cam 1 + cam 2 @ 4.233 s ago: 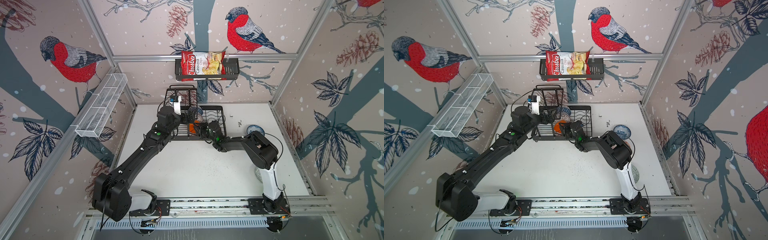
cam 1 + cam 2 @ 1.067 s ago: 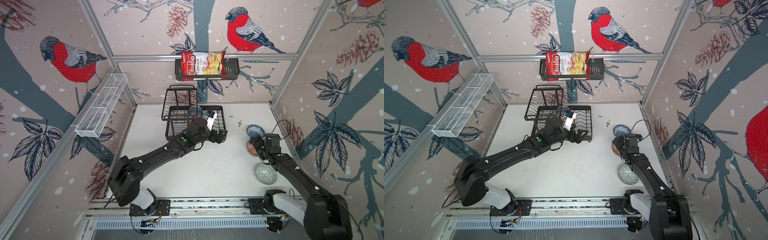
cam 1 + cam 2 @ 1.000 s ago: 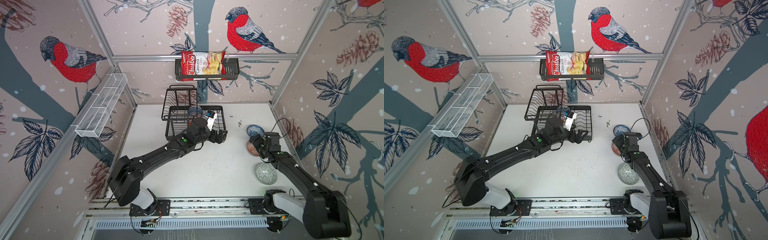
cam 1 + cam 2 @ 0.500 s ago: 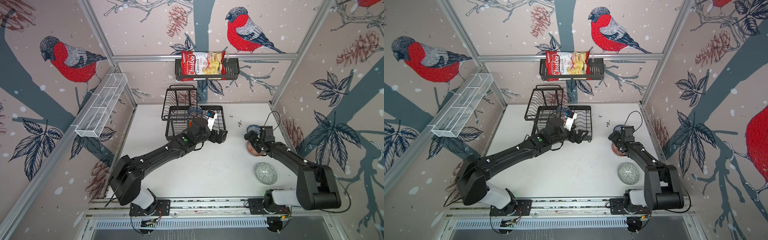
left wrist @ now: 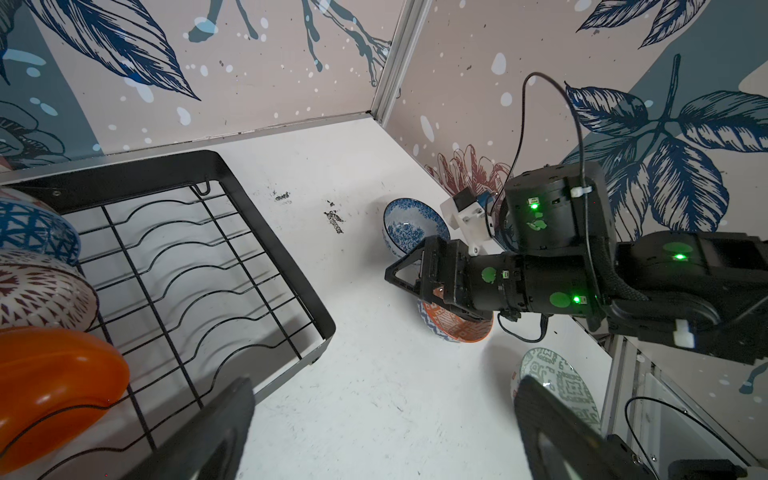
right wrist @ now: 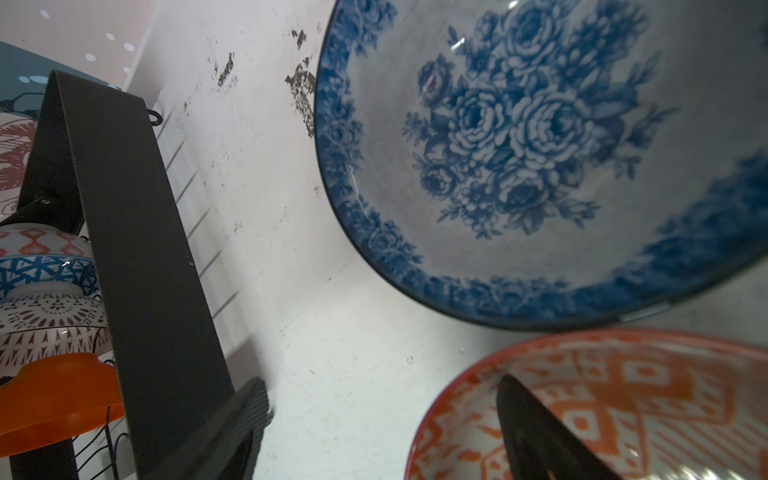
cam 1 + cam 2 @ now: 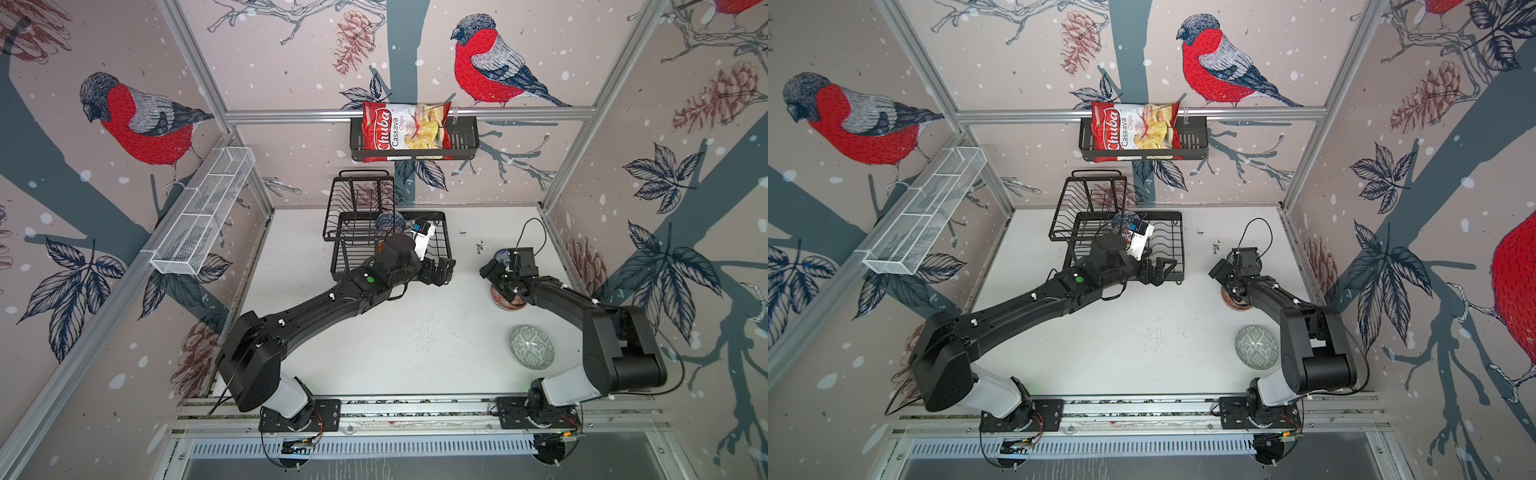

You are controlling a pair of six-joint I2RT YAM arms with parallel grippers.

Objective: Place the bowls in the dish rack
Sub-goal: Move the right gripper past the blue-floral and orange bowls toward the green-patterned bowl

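Observation:
The black wire dish rack stands at the back of the table. It holds a glossy orange bowl, a radial-patterned bowl and a dark blue geometric bowl. On the table to the right stand a blue-white floral bowl, an orange-white patterned bowl and a grey-green bowl. My right gripper is open over the orange-white bowl's rim, one finger inside the bowl and one outside. My left gripper hangs open and empty at the rack's front right corner.
A black basket with a chips bag hangs on the back wall. A white mesh basket is fixed to the left wall. The right wall runs close behind the floral bowl. The right wrist cable loops above the gripper.
My right gripper has swung right and toward the front from the rack to the orange-white bowl's rim, its jaws opening. The left arm has moved right and down.

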